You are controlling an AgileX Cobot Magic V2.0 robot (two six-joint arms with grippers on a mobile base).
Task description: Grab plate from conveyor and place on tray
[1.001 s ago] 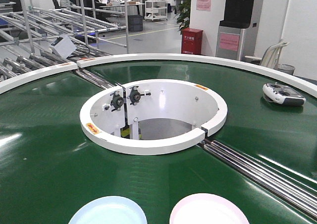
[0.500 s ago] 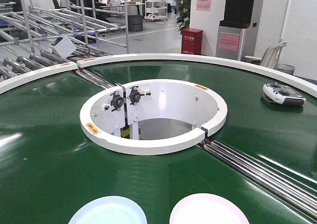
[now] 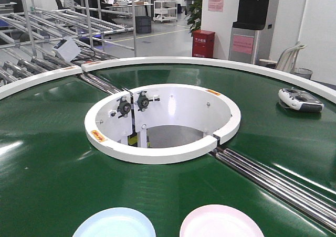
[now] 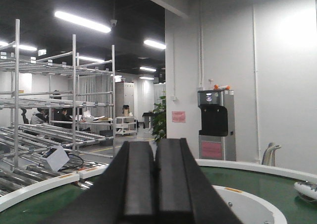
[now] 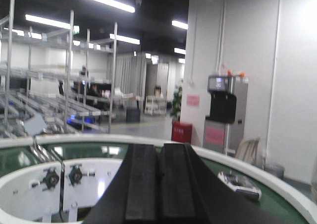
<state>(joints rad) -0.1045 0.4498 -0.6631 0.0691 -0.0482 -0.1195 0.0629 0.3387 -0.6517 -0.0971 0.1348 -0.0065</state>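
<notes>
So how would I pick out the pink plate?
Find the big round dark-green conveyor belt with a white-ringed hole. Two round plates lie side by side at its near edge: the pale pink plate is on the right, the light blue plate on the left.

Carrier: large circular dark-green glossy conveyor belt (image 3: 52, 179), white outer rim, white ring (image 3: 157, 154) around central opening, steel rollers (image 3: 273, 182) at seam. Near edge: pale-blue round plate (image 3: 114, 224) and pink round plate (image 3: 220, 222), side by side, apart. Far right: grey-white handheld remote controller (image 3: 300, 99) on belt.

Bottom edge cuts off blue plate (image 3: 114, 224) and pink plate (image 3: 221, 222); right wrist view blurred throughout.
</notes>
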